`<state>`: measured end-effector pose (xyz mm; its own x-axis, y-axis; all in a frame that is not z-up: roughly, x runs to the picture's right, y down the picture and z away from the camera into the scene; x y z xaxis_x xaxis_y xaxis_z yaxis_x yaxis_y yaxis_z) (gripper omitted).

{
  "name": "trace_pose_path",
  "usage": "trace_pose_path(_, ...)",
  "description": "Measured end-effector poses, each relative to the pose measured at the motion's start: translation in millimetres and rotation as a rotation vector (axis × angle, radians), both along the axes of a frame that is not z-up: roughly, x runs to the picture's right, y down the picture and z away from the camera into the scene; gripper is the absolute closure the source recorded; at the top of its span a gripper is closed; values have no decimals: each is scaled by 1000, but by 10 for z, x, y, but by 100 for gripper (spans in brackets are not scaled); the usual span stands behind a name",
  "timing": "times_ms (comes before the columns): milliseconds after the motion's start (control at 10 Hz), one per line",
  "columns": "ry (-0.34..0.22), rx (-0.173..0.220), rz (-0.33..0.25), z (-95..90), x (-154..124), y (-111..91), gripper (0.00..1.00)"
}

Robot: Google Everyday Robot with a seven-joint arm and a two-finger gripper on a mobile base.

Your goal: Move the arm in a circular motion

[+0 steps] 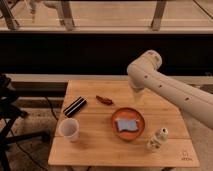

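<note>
Reaching from R, arm (170,90) elbow above gripper (137,96), over table (100,150) rear.

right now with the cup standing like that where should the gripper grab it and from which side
Take the white cup by its rim wall, coming straight down from above: it stands upright, mouth open, no handle showing. The black case lies close behind it, so a top approach seems safest. The gripper hangs under the arm near the far edge of the table.
</note>
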<state>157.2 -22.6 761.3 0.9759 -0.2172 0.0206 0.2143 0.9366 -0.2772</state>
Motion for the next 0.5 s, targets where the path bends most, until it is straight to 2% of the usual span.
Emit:
trace_pose_path(300, 87, 31, 21, 339, 183, -235, 20)
trace_pose_path(500, 156, 17, 70, 509, 500, -275, 20)
